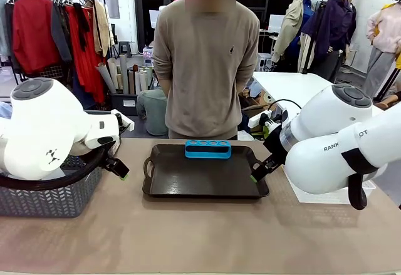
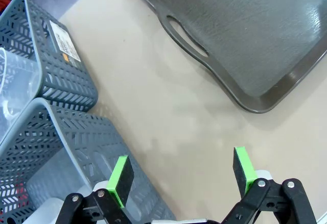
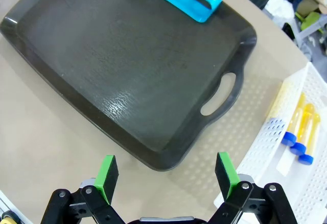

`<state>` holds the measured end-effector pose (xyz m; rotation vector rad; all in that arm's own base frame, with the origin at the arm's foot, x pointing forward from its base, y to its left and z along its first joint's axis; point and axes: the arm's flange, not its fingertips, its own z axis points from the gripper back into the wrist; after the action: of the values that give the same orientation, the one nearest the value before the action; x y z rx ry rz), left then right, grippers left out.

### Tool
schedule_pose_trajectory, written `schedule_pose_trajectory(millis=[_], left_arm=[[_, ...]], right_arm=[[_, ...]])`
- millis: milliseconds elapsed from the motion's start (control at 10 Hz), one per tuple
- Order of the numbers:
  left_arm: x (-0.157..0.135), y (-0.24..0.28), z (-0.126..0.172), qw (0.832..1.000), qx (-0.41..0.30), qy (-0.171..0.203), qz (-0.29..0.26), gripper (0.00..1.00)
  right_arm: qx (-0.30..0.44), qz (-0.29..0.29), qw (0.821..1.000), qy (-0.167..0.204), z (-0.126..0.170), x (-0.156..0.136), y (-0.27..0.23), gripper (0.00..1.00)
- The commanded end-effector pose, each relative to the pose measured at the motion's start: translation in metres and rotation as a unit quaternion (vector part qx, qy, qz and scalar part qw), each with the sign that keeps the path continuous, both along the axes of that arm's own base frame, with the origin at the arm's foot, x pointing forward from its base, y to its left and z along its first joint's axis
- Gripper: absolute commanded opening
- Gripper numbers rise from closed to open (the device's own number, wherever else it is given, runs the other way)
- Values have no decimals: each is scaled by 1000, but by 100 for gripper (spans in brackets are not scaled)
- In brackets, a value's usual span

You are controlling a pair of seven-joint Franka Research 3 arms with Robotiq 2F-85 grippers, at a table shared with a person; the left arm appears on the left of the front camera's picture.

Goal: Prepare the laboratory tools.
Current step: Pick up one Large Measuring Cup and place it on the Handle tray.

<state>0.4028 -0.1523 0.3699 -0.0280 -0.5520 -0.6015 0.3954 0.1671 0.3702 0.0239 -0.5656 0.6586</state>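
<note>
Blue rack stands at the far edge of the black tray. Blue-capped amber tubes lie in the white basket beside the tray. Left gripper hangs over bare counter between grey baskets and tray, jaws wide open, empty; right gripper is by the tray's right-handle corner, jaws likewise wide open, empty.

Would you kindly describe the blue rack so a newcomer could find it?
Find the black tray in the middle of the table. At its far edge, nearest the person, stands the rack: bright blue, four round holes on top, the only thing on the tray.
</note>
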Motion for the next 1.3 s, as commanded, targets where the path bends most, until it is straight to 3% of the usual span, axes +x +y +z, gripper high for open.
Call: schedule_pose_trajectory(millis=[0,800,1200], left_arm=[[0,0,0,1000,0,0,0,100],[0,0,0,1000,0,0,0,100],[-8,-1,41,998,-26,31,-41,100]], right_arm=[[0,0,1000,0,0,0,0,100],[0,0,1000,0,0,0,0,100],[78,45,994,64,32,-17,17,100]])
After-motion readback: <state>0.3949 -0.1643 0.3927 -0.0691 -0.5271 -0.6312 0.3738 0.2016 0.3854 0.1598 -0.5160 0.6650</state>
